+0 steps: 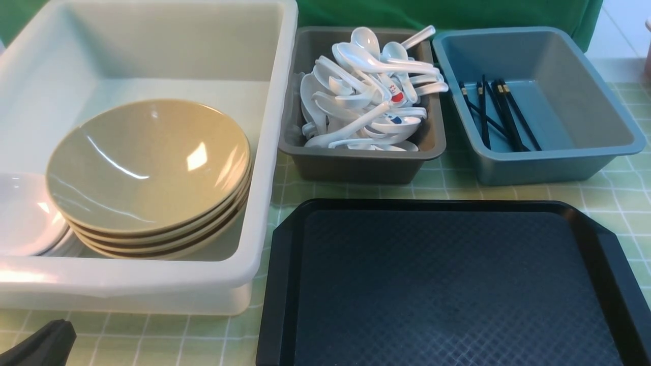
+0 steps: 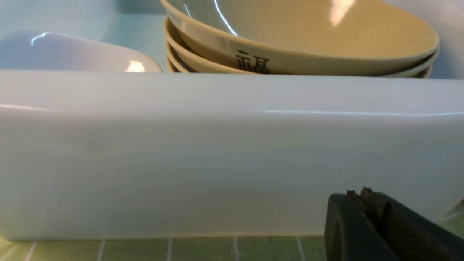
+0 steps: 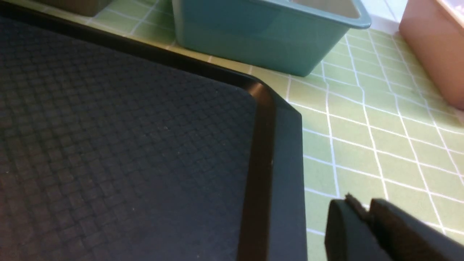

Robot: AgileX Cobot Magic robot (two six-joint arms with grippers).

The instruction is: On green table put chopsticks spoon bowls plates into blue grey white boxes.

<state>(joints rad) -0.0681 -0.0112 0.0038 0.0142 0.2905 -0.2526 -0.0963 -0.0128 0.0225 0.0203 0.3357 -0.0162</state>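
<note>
Several tan bowls [image 1: 147, 162] are stacked in the big white box [image 1: 274, 152], with white plates [image 1: 25, 213] beside them at its left end. The grey box [image 1: 356, 170] is heaped with white spoons [image 1: 366, 96]. Black chopsticks [image 1: 501, 114] lie in the blue box [image 1: 554, 162]. My left gripper [image 1: 46, 340] hovers above the green table [image 1: 625, 198] just in front of the white box's near wall [image 2: 217, 152], shut [image 2: 359, 194] and holding nothing. My right gripper [image 3: 359, 204] hovers over the cloth off the tray's far right corner, fingers together and empty; the front view does not show it.
A black textured tray [image 1: 447, 284] fills the front middle of the table, and nothing lies on it [image 3: 127, 145]. A pinkish container [image 3: 431, 47] stands to the right of the blue box [image 3: 261, 36]. A green backdrop hangs behind the boxes.
</note>
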